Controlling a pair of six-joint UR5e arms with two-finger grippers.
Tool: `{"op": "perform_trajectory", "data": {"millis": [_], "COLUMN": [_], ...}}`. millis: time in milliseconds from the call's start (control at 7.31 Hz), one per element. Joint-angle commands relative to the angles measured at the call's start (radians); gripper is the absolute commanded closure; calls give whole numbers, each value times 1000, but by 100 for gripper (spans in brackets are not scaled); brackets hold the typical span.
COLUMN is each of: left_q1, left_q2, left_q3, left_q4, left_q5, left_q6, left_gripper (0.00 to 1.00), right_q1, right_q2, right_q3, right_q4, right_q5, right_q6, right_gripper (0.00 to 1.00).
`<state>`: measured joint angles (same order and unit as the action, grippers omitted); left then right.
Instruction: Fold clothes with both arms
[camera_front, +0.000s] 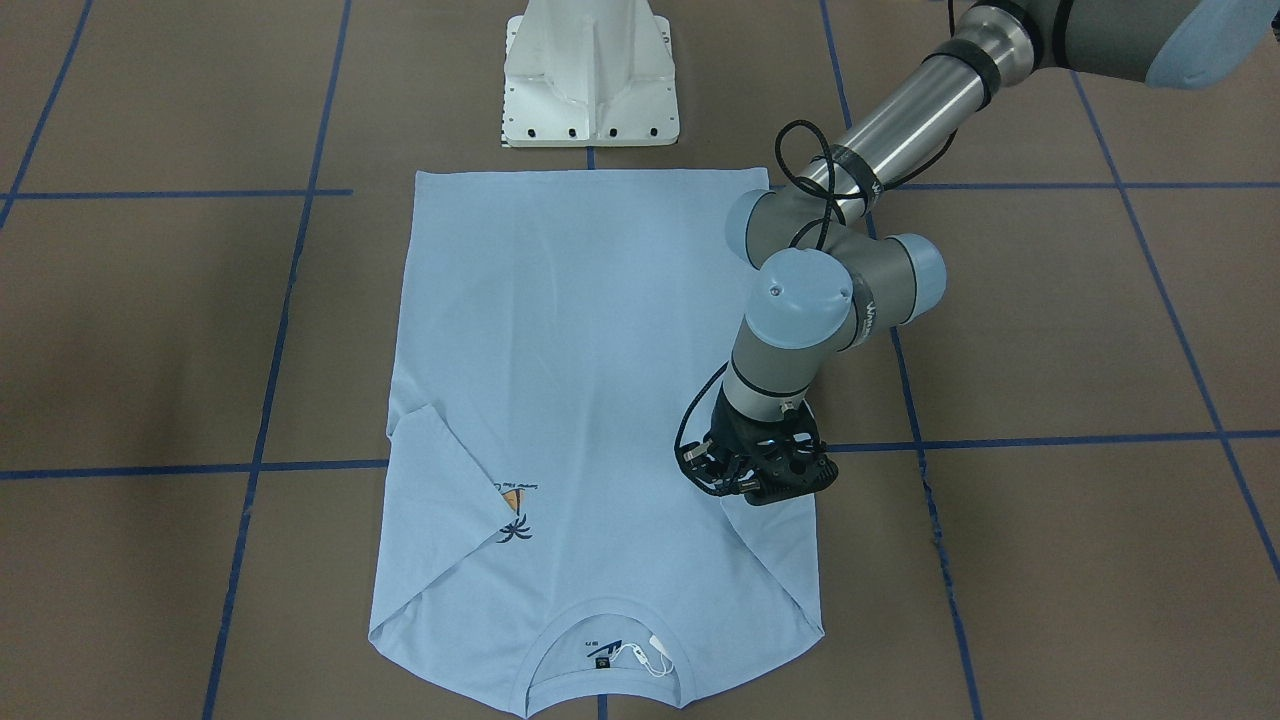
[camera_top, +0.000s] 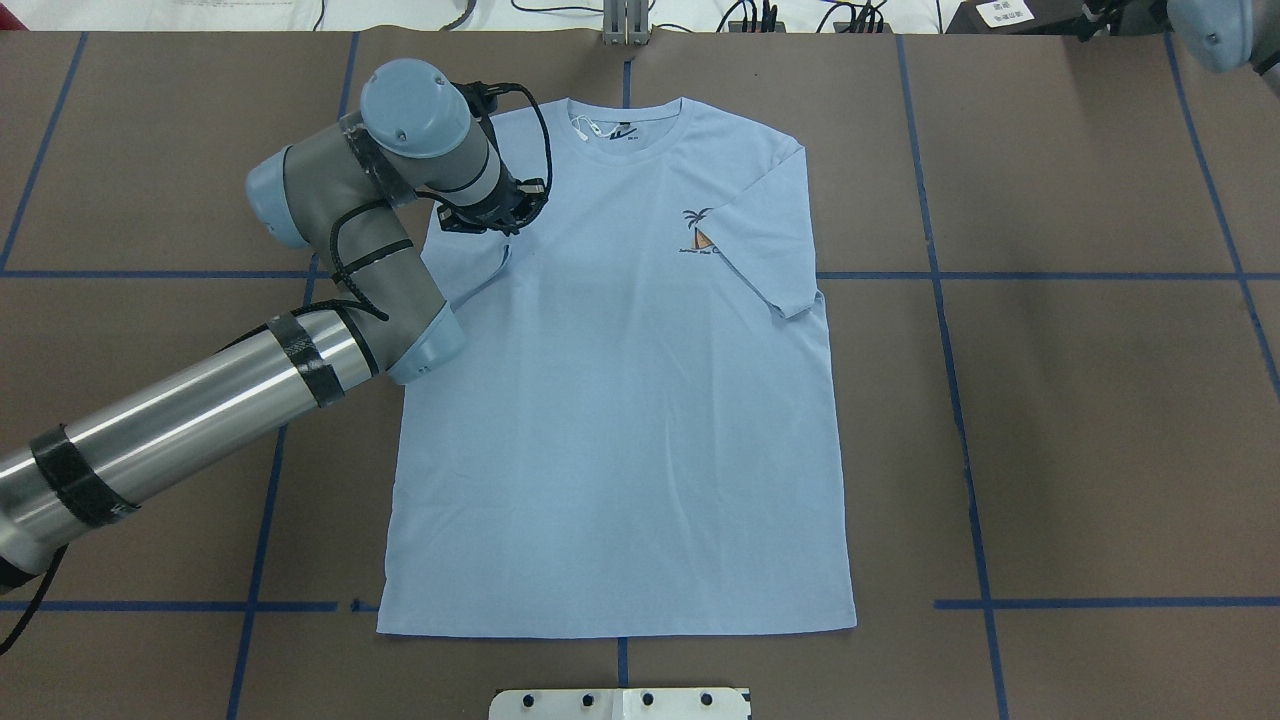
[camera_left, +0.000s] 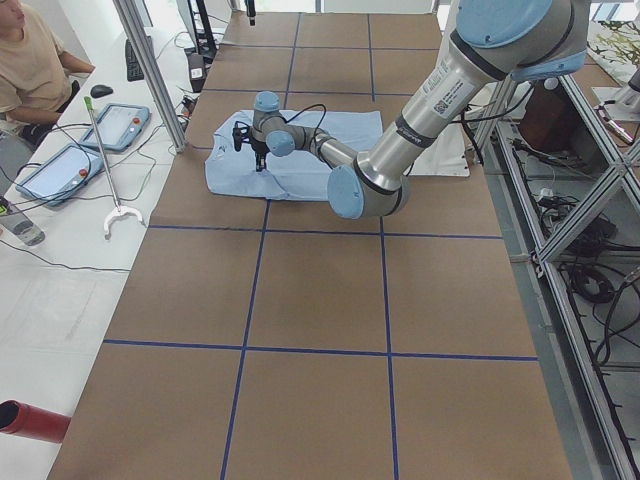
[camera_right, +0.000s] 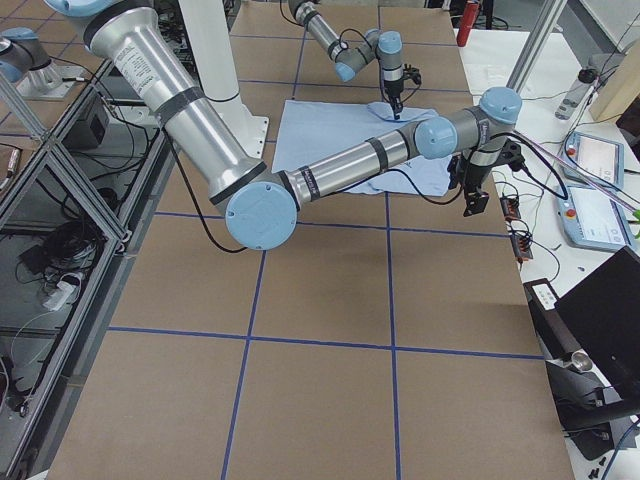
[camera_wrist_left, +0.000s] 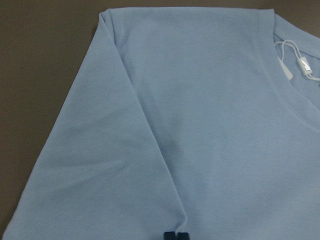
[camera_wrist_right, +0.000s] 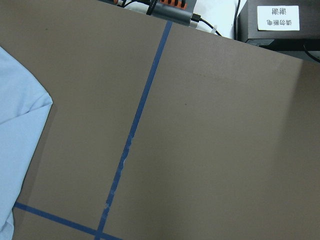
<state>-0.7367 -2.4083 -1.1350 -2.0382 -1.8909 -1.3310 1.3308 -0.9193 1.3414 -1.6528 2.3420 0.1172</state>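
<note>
Light blue T-shirt (camera_top: 620, 400) lies flat, print side up, on the brown table (camera_top: 1050, 420), which is gridded with blue tape (camera_top: 940, 275). The hem is toward the white pedestal base (camera_front: 590, 75) and the collar is away from it. Both sleeves are folded inward over the body.

Left gripper (camera_wrist_left: 176, 235): low over the shoulder area on the robot's left. Its fingertips (camera_wrist_left: 170, 235) are drawn together right at the inner edge of the folded sleeve (camera_wrist_left: 95, 165), at or just above the cloth. Whether any cloth is pinched between them, cannot tell. In the wrist view the collar's white tag (camera_wrist_left: 300, 65) is ahead of the tips and off to one side. The palm-tree print (camera_top: 700, 232) is across the chest from this gripper, partly under the other sleeve (camera_top: 775, 265).

In the way: the left arm (camera_top: 330, 230) hangs its wrist and elbow joints over the shirt's side edge, hiding part of it from overhead.

Right gripper (camera_right: 476, 198): seen only from the side, off the shirt, near the table's operator edge. It is open. Beneath it are bare table and a tape line, with a shirt corner to one side and a black labelled box (camera_wrist_right: 277, 22) beyond.

A person (camera_left: 30, 60) sits past the table, with two tablets (camera_left: 120, 125) close by.
</note>
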Motion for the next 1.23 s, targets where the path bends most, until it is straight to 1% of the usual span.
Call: {"op": "perform_trajectory", "data": {"millis": [0,137,274,410,547,684,821,957,1094], "left_q1": [-3,-3,-4,-6,-3,0,13,29,55], "left_q2": [21,68,136,203,274,320,365,439,509], "left_q3": [-55,-137,-226,-323,-430,-510,-587,-651,-743], "left_q4": [-4,3,4,6,3,0,-3,-11,-11], "left_q5": [-8,-13,-43,-69,-80,-118,-126,-125,-117], "left_q6": [91,102,137,157,159,158,151,147,144], "left_gripper": [0,0,0,0,0,0,0,0,0], "right_q1": [-42,-92,-158,-238,-345,-445,-509,-577,-681], "right_q2": [-6,-36,-87,-142,-189,-243,-303,-399,-508], "right_q3": [57,131,236,362,478,595,673,703,709], "right_q4": [4,4,5,5,5,5,39,244,463], "right_q5": [-3,-7,-44,-93,-187,-263,-274,-289,-403], "right_q6": [124,213,352,493,647,789,884,1050,1211], "right_gripper": [0,0,0,0,0,0,0,0,0]}}
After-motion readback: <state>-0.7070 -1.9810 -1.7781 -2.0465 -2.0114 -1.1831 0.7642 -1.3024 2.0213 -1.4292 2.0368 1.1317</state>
